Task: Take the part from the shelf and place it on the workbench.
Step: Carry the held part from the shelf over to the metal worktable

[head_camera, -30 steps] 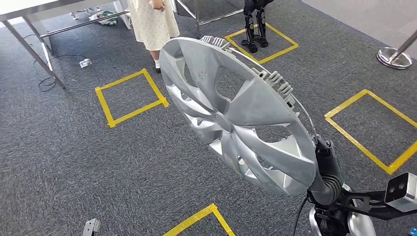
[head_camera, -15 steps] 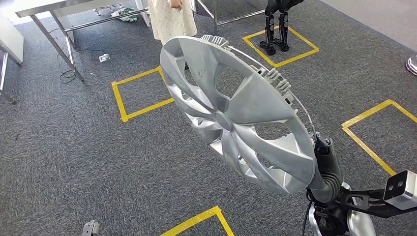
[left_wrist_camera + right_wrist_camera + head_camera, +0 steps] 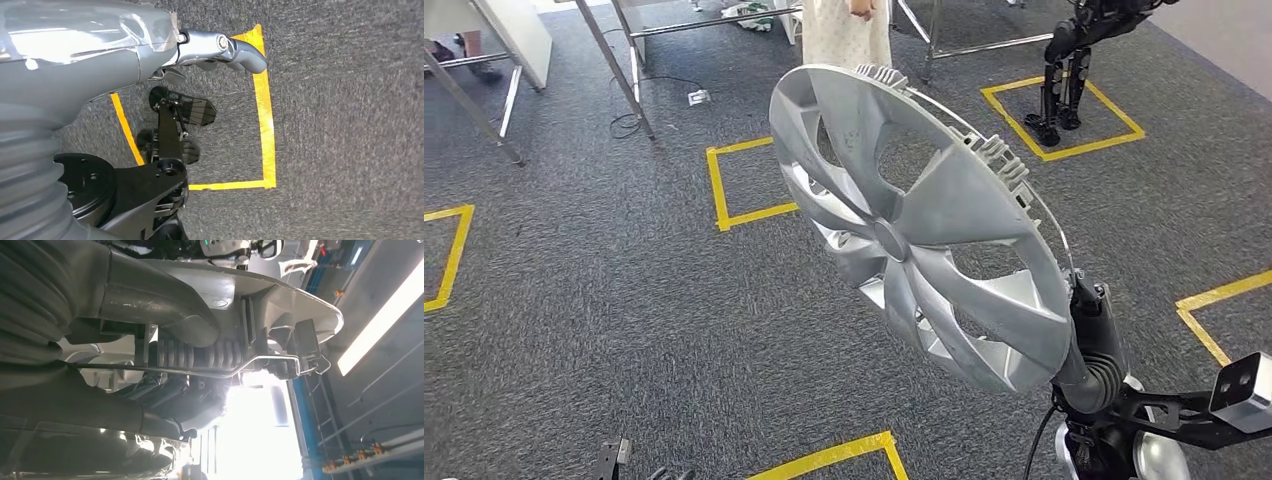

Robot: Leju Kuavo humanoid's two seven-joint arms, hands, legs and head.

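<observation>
The part is a large silver wheel cover (image 3: 944, 200) held up in the air, tilted, in front of me. My right hand (image 3: 1092, 350) grips its lower rim from below, at the bottom right of the head view. In the right wrist view the thick thumb (image 3: 165, 310) presses on the cover's rim (image 3: 270, 290) beside its wire ring, and darker fingers (image 3: 150, 425) close on the other side. My left hand (image 3: 150, 50) hangs over the grey carpet with nothing in it, one finger (image 3: 240, 50) stretched out.
A person in a pale dress (image 3: 844, 30) stands ahead beside metal table legs (image 3: 624, 70). Yellow tape squares (image 3: 749, 185) mark the carpet. Another robot's dark legs (image 3: 1064, 85) stand in a square at the back right. A white board (image 3: 514, 35) leans at the back left.
The whole floor scene has slid to the right in the picture, so the camera has turned left. The wheel cover stays in my right hand, held much the same.
</observation>
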